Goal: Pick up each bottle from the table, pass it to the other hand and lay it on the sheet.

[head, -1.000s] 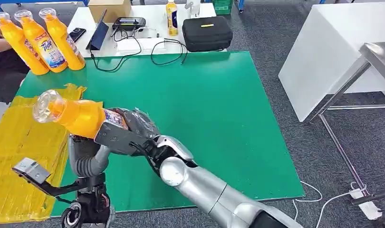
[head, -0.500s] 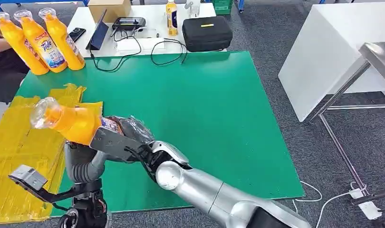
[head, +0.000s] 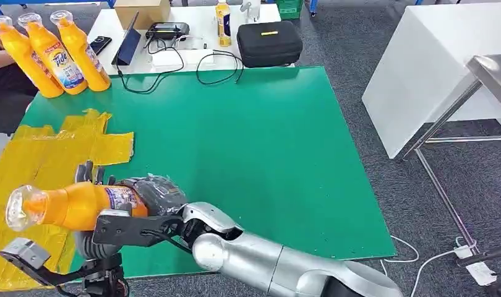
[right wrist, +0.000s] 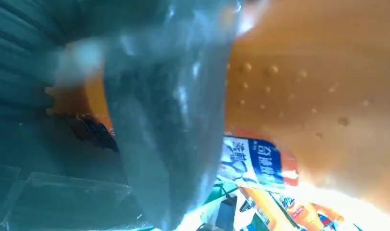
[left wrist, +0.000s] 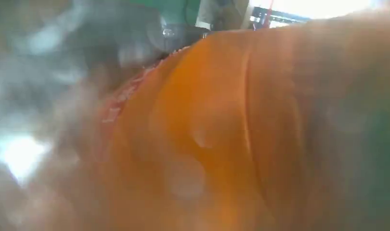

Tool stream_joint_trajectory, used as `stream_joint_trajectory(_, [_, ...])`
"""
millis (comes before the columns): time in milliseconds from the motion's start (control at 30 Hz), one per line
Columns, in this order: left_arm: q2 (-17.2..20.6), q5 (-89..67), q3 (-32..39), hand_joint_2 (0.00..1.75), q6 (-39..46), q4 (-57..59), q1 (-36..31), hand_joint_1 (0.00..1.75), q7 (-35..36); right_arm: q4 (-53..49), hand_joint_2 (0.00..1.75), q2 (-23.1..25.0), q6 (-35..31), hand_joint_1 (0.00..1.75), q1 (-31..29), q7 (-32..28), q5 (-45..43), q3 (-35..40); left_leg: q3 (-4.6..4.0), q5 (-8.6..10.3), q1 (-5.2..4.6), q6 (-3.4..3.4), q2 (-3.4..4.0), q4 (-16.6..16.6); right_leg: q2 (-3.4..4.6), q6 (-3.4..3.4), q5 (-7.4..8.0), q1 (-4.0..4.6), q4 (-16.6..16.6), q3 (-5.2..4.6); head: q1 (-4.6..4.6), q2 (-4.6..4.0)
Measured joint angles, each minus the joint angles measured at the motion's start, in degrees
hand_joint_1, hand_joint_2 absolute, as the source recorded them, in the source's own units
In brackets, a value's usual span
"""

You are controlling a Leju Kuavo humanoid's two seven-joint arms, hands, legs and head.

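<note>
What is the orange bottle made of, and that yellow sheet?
The orange bottle looks like smooth, glossy plastic with a clear cap and a printed label. The yellow sheet seems to be thin plastic film: it is shiny, wrinkled and ragged at the edges.

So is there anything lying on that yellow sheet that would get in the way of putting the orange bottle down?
Nothing visible. The bottle is held sideways over the yellow sheet, and the sheet's visible part looks bare, only wrinkled. The left hand is under and behind the bottle, hiding some sheet there. The other bottles stand upright beyond it.
</note>
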Motion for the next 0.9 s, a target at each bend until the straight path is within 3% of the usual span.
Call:
stream_joint_trajectory(333, [0.0,0.02,0.29,1.75,-0.42,-0.31,0.98,0.0,-0.07,-0.42,1.75,0.0,0.02,1.75,0.24,0.35,0.35,0.85,0.0,0.0,0.0,0.0,0.0,0.0,0.0,0.0,0.0,0.0,0.0,0.0,-0.02,0.0])
stream_joint_trajectory(367, [0.0,0.02,0.31,1.75,-0.42,-0.33,0.98,0.24,-0.07,-0.46,1.75,0.0,0.04,1.75,0.25,0.35,0.48,0.87,0.0,0.0,0.0,0.0,0.0,0.0,0.0,0.0,0.0,0.0,0.0,0.0,0.0,0.0])
stream_joint_trajectory(400, [0.0,0.02,0.31,1.75,-0.42,-0.33,0.98,1.55,-0.07,-0.46,1.75,0.0,0.09,1.75,0.26,0.35,0.63,0.9,0.01,0.0,0.0,0.0,0.0,0.0,0.0,0.0,0.0,0.0,0.0,0.0,-0.02,0.0])
stream_joint_trajectory(433, [0.0,0.02,0.31,1.75,-0.42,-0.33,1.0,1.75,-0.07,-0.46,1.75,0.0,0.11,1.75,0.28,0.35,0.76,0.92,0.0,0.0,0.0,0.0,0.0,0.0,0.0,0.0,0.0,0.0,0.01,0.0,0.0,0.0])
stream_joint_trajectory(900, [-0.04,0.72,0.59,1.75,-0.5,-0.37,1.85,1.75,-1.03,-0.63,1.75,0.0,0.31,1.75,1.47,0.2,2.75,0.85,0.02,0.0,-0.01,0.0,0.01,0.0,0.0,0.0,0.0,0.01,-0.02,-0.01,0.0,0.0])
